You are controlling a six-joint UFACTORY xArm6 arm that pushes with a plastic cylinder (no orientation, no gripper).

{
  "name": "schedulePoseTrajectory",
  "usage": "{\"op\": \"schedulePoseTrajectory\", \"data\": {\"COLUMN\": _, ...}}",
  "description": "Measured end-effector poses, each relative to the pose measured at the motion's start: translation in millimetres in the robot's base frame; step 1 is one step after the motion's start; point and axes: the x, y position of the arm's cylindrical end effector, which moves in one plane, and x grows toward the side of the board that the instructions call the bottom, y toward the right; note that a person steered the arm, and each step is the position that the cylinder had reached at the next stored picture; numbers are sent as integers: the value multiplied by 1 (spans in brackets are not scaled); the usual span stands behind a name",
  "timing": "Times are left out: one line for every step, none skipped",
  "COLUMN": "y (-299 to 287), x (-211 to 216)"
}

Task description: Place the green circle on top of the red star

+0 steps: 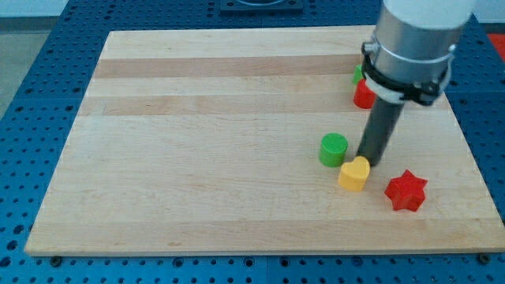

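Note:
The green circle (pixel 333 149) is a short green cylinder on the wooden board (pixel 197 118), right of centre. The red star (pixel 406 191) lies lower right of it, near the board's right edge. My tip (pixel 368 159) is the lower end of the dark rod. It stands just right of the green circle and just behind a yellow heart block (pixel 354 174), which lies between the circle and the star.
A red block (pixel 363 95) and a green block (pixel 358 73) sit near the view's top right, partly hidden behind the arm's grey body (pixel 414 43). The board rests on a blue perforated table (pixel 31 95).

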Motion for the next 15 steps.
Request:
{"op": "schedulePoseTrajectory", "data": {"y": 0, "x": 25}}
{"op": "schedulePoseTrajectory", "data": {"y": 0, "x": 1}}
{"op": "schedulePoseTrajectory", "data": {"y": 4, "x": -51}}
{"op": "schedulePoseTrajectory", "data": {"y": -5, "x": -81}}
{"op": "schedulePoseTrajectory", "data": {"y": -58, "x": -81}}
{"op": "schedulePoseTrajectory", "data": {"y": -100, "x": -67}}
{"op": "schedulePoseTrajectory", "data": {"y": -88, "x": -52}}
{"op": "schedulePoseTrajectory", "data": {"y": -30, "x": -52}}
{"op": "schedulePoseTrajectory", "data": {"y": 10, "x": -51}}
{"op": "schedulePoseTrajectory", "data": {"y": -29, "x": -53}}
{"op": "schedulePoseTrajectory", "data": {"y": -67, "x": -52}}
{"op": "schedulePoseTrajectory", "data": {"y": -60, "x": -32}}
{"op": "schedulePoseTrajectory", "data": {"y": -9, "x": -25}}
{"op": "schedulePoseTrajectory", "data": {"y": 12, "x": -25}}
{"op": "schedulePoseTrajectory", "data": {"y": 12, "x": -24}}
